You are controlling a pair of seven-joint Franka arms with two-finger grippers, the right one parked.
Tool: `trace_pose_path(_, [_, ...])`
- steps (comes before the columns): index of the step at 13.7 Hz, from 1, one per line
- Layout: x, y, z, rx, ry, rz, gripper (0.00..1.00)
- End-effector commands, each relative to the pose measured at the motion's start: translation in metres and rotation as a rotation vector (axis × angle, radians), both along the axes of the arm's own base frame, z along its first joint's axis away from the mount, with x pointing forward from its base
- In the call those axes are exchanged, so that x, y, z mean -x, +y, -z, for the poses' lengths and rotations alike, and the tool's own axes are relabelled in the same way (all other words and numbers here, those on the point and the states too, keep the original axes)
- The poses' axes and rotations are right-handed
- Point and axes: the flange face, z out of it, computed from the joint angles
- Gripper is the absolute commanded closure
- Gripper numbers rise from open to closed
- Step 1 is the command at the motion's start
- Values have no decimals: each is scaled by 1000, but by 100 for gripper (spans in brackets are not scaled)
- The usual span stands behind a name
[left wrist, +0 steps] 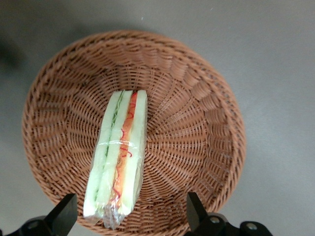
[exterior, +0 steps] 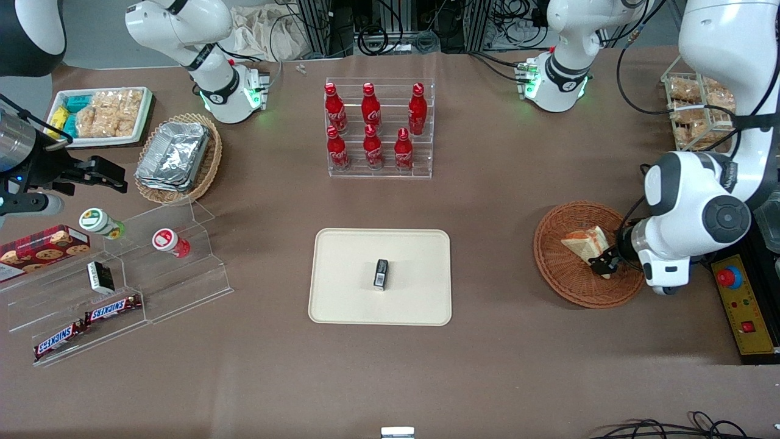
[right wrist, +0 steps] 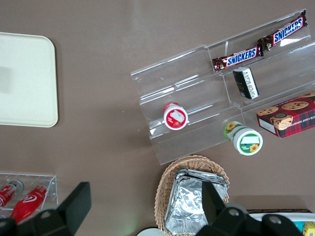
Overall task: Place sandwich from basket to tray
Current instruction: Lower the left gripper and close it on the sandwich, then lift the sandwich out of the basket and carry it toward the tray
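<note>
One clear-wrapped triangular sandwich (left wrist: 119,155) lies in the round reddish-brown wicker basket (left wrist: 206,113), its long axis running straight away from the gripper (left wrist: 130,216). The jaws stand open, straddling its near end, above the basket's rim.

Sandwich (left wrist: 118,157): clear-wrapped wedge standing on edge, filling edge up with green and orange-red layers; lies in the basket, about at its centre in the front view.
Basket (exterior: 557,268): round, shallow, reddish-brown wicker, near the working arm's end.
Tray (exterior: 341,268): cream rectangle, rounded corners, flat at table centre, well apart from the basket.
Gripper (exterior: 603,263): over the sandwich's nearer end, fingers (left wrist: 64,214) spread to either side.
</note>
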Motion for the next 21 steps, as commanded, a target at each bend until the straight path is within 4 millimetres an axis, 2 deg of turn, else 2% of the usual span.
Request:
trace_pose_path(1, [18, 0, 25, -7, -9, -38, 0])
trace_pose_path(3, [29, 16, 42, -18, -14, -56, 0])
trace_pose_path(6, [43, 20, 65, -12, -48, -65, 0])
trace_pose_path(7, [42, 20, 68, -11, -48, -70, 15])
trace_pose_path(8, [41, 20, 67, -10, -51, -77, 68])
trace_pose_path(9, [40, 19, 64, -12, -57, -88, 100])
trace_pose_path(12, [31, 14, 49, -13, -79, -95, 100])
trace_pose_path(16, [-5, 18, -32, -27, -6, -48, 100])
trace_pose_path(19, [-26, 13, -112, 26, 33, 70, 100])
trace_pose_path(21, [-39, -21, -163, 49, 9, 150, 100])
